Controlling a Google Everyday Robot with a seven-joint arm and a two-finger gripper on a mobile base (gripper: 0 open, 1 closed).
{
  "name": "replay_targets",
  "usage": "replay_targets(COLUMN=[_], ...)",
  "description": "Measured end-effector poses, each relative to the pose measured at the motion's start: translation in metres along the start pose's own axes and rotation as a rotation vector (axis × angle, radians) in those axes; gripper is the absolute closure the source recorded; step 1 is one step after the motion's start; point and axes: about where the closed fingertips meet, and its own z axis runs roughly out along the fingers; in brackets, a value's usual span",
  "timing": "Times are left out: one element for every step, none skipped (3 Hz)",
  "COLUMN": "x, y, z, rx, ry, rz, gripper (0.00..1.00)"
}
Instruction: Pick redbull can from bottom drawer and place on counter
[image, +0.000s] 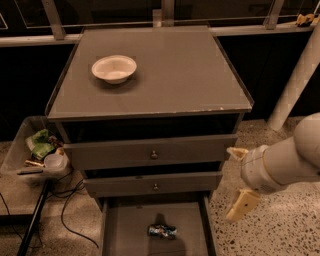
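Nearest, at the bottom edge of the view, the bottom drawer (125, 232) is pulled out. The redbull can (162, 231) lies on its side on the drawer's flat grey floor, near the middle, touching nothing else.

To the right of the drawer, outside it and above the speckled floor, the robot's claw (233, 184) hangs at the end of a thick white arm. Its two cream fingers are spread wide apart and hold nothing. The claw is well apart from the can.

Above the open drawer, two knobbed drawers (152, 155) sit nearly shut. Left of the cabinet, a clear plastic bin (17, 150) holds scraps.

Farther back is the grey worktop (175, 75), carrying only a white bowl (114, 68) toward its left rear.

Judged from this, the task has barely begun: the drawer is open, but reaching in, grasping the can, lifting it and setting it on the worktop all remain.
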Motion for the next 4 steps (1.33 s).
replay_targets(x=[0.028,0.045,0.049,0.051], y=[0.009,0.013,0.029,0.051], z=[0.073,0.119,0.157,0.189], rx=[-0.062,-0.089,-0.108,-0.119], ry=[-0.039,-0.087,-0.120,-0.119], rz=[0.001,-0.003,-0.027,-0.052], gripper=[0.00,0.00,0.00,0.00])
